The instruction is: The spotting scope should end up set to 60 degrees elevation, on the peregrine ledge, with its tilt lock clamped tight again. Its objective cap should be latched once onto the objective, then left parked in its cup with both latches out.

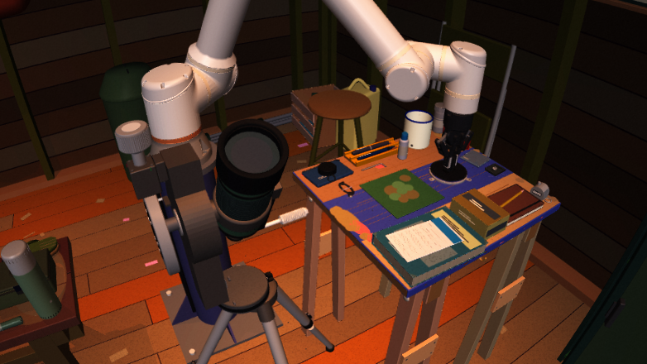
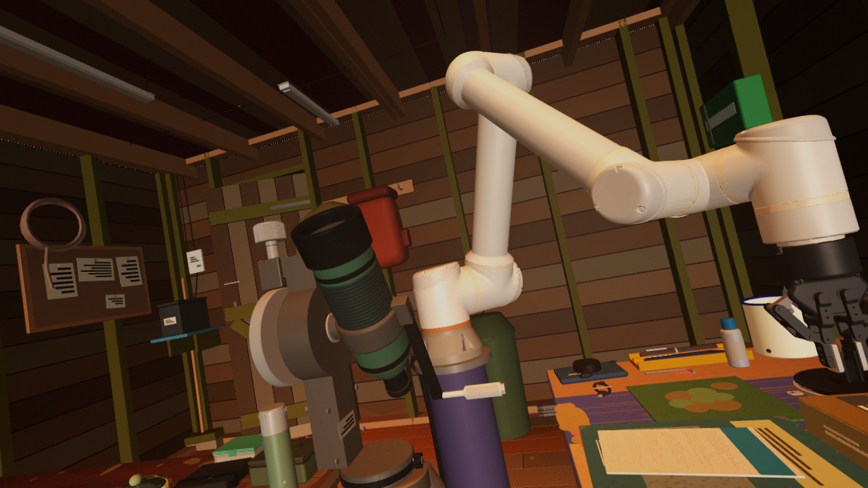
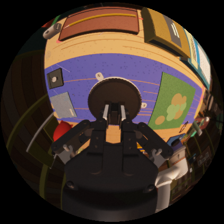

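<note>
The spotting scope (image 1: pixel 248 176) (image 2: pixel 358 303) sits on a tripod mount left of the table, tilted steeply upward, its objective bare. A knurled tilt lock knob (image 1: pixel 133 136) (image 2: pixel 269 233) stands on top of the mount. The round dark objective cap (image 1: pixel 448 172) (image 3: pixel 114 99) lies in its pale-rimmed cup on the table's far right. My gripper (image 1: pixel 449 159) (image 2: pixel 845 358) (image 3: pixel 114 112) points straight down over the cap's middle. Its fingers are open on either side of the small raised handle at the cap's centre. The cap's latches are too small to make out.
The wooden table (image 1: pixel 421 203) carries a green mat (image 1: pixel 401 192), a clipboard with paper (image 1: pixel 427 240), a yellow box (image 1: pixel 479 212), a brown notebook (image 1: pixel 516 201), a white mug (image 1: pixel 418 128) and a small bottle (image 1: pixel 402 146). A stool (image 1: pixel 339 107) stands behind it.
</note>
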